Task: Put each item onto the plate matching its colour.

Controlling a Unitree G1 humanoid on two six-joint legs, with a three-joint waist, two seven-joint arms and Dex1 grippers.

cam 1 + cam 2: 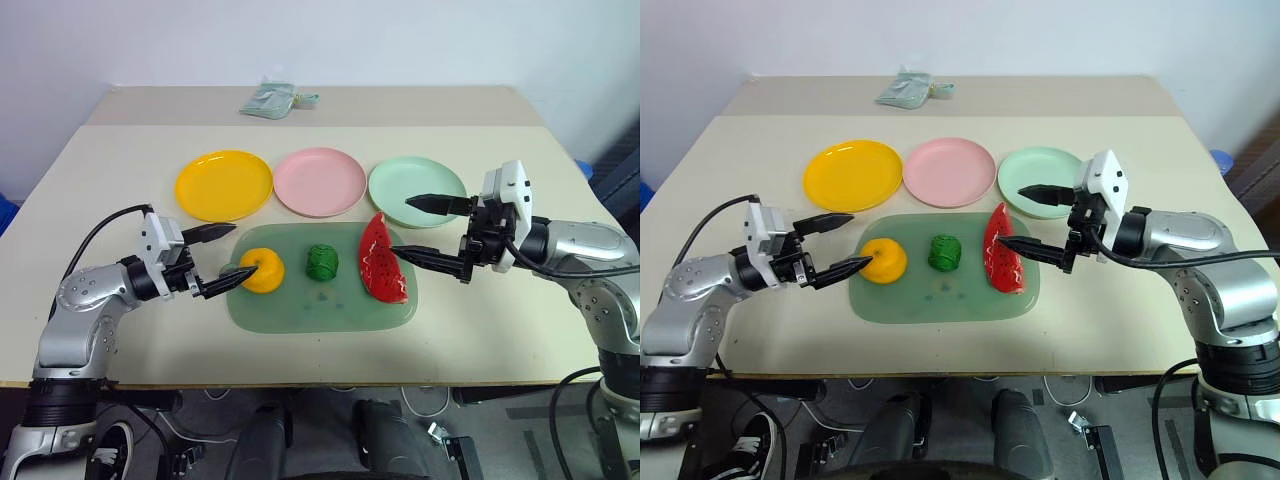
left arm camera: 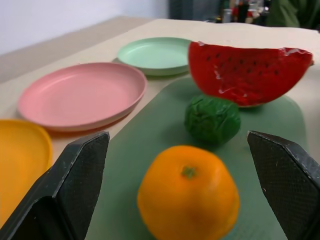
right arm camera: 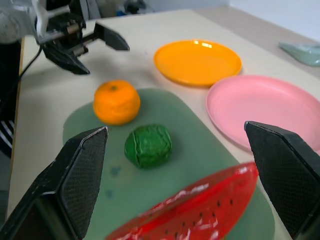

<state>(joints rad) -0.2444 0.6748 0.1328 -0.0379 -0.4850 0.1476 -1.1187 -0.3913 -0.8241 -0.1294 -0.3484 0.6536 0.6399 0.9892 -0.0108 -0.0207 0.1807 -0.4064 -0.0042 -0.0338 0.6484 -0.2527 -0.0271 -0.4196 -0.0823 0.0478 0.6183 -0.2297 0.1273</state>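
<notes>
On the tabletop (image 1: 120, 170) before you, a dull green tray (image 1: 320, 305) carries all three toy foods in a row: the orange fruit (image 1: 263, 270) toward your left, the dark green ribbed lump (image 1: 322, 262) in the middle, and the red watermelon wedge (image 1: 383, 260) toward your right, standing on edge. Beyond the tray lie three round plates side by side: the yellow plate (image 1: 223, 184), the pink plate (image 1: 320, 181) and the mint green plate (image 1: 415, 190), each bare. Your left gripper (image 1: 224, 255) hovers at the tray's left end, its fingers (image 1: 226, 281) spread wide, the lower one's tip at the orange fruit; whether it touches cannot be told. Your right gripper (image 1: 420, 228) hangs at the tray's right end, its fingers (image 1: 432, 258) also spread wide; one reaches over the near rim of the mint green plate, the other points at the watermelon wedge, close to its rind. Neither gripper holds anything. At the far edge of the tabletop rests a small pale green packet (image 1: 268, 99).
</notes>
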